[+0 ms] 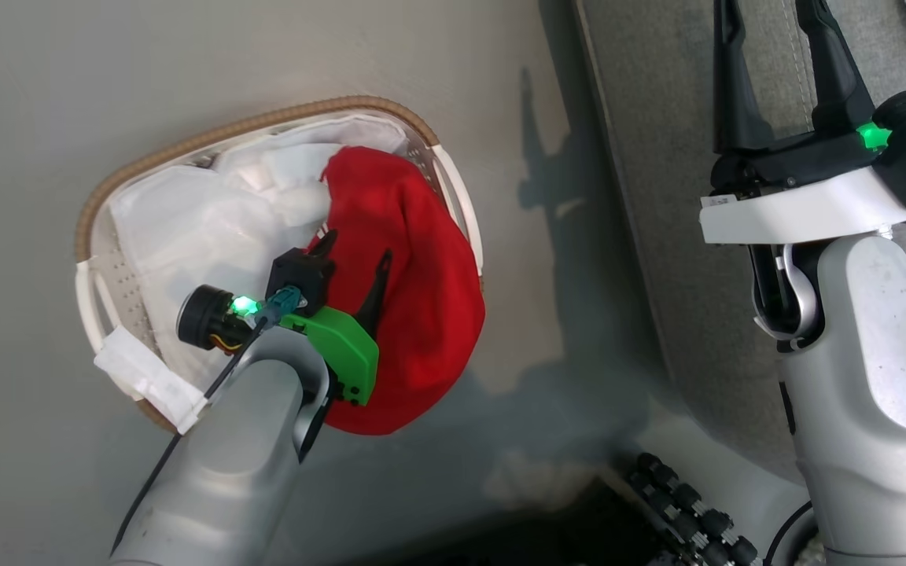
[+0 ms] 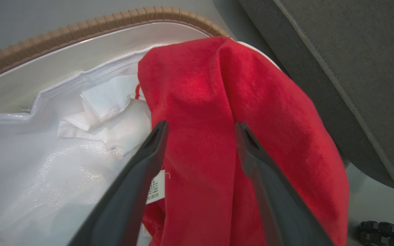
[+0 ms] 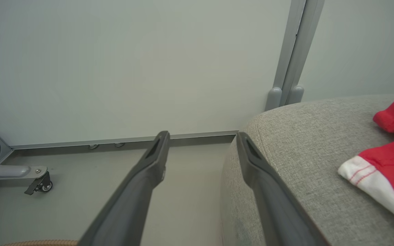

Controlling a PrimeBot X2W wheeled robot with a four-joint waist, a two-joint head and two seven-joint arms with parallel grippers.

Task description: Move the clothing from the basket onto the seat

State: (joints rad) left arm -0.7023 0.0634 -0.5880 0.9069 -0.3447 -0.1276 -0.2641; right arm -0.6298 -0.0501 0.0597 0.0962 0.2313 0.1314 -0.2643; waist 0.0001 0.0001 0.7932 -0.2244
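Red plush fabric, soft and matte with a fine nap, makes up the clothing, which lies heaped in a rounded mound over the right side of the basket and spills across its rim towards the seat. The basket is oval, of pale perforated plastic with a ribbed brown woven rim, and stands on the smooth grey floor just beside the seat's front. A crinkled white liner sheet with a faint woven sheen fills the rest of the basket. The left gripper is down over the mound with its jaws spread wide; in the left wrist view its two tapered dark fingers straddle a raised fold of the clothing without pinching it, and a small white printed label shows beside one of them. The right gripper hovers over the seat's rounded, coarse-woven grey edge, jaws parted and holding nothing. A second red garment with a white cuff striped in thin red lines lies flat on the seat cushion.
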